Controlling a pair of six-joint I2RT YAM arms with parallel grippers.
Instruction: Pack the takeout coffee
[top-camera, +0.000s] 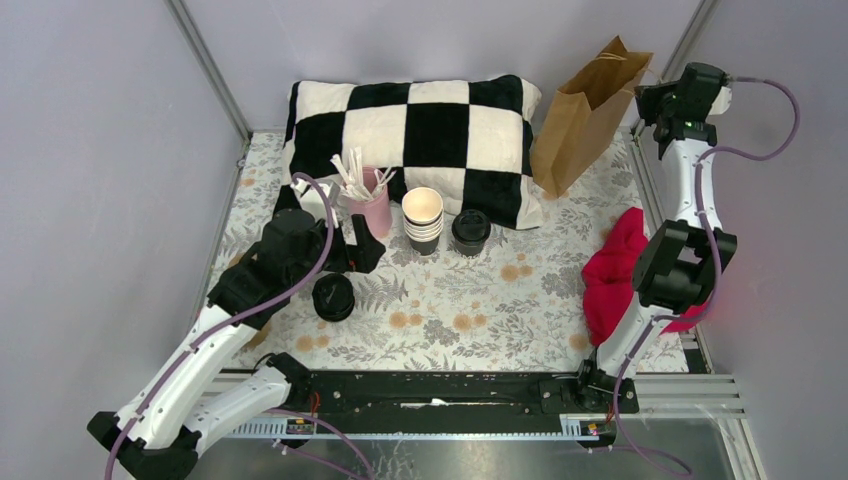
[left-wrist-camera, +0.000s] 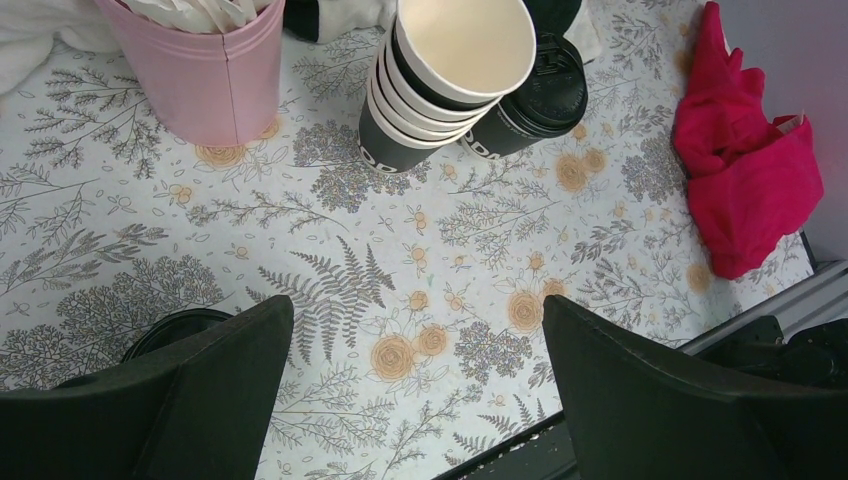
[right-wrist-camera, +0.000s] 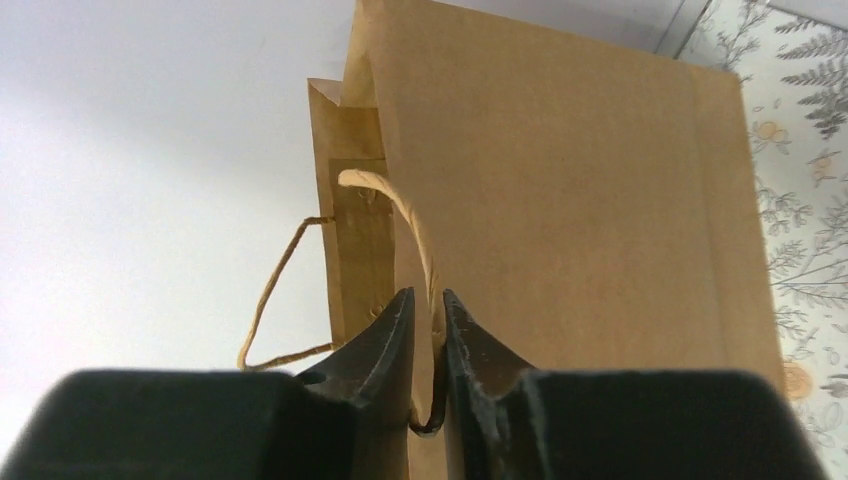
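Observation:
The takeout coffee (top-camera: 470, 232), a black lidded cup with white lettering, stands upright in front of the pillow; in the left wrist view (left-wrist-camera: 535, 100) it is partly hidden behind a stack of lidless cups (left-wrist-camera: 440, 80). My left gripper (top-camera: 358, 250) is open and empty (left-wrist-camera: 415, 310), well above the floral cloth, left of the cups and apart from them. My right gripper (top-camera: 652, 105) is at the back right, shut (right-wrist-camera: 428, 300) on the twine handle (right-wrist-camera: 415, 230) of the brown paper bag (top-camera: 585, 115), which stands upright.
A lone black lid (top-camera: 333, 297) lies below my left gripper. A pink cup of stirrers (top-camera: 372, 205) stands beside the cup stack (top-camera: 422, 220). A checkered pillow (top-camera: 420, 130) lies at the back. A red cloth (top-camera: 625, 270) lies at the right edge.

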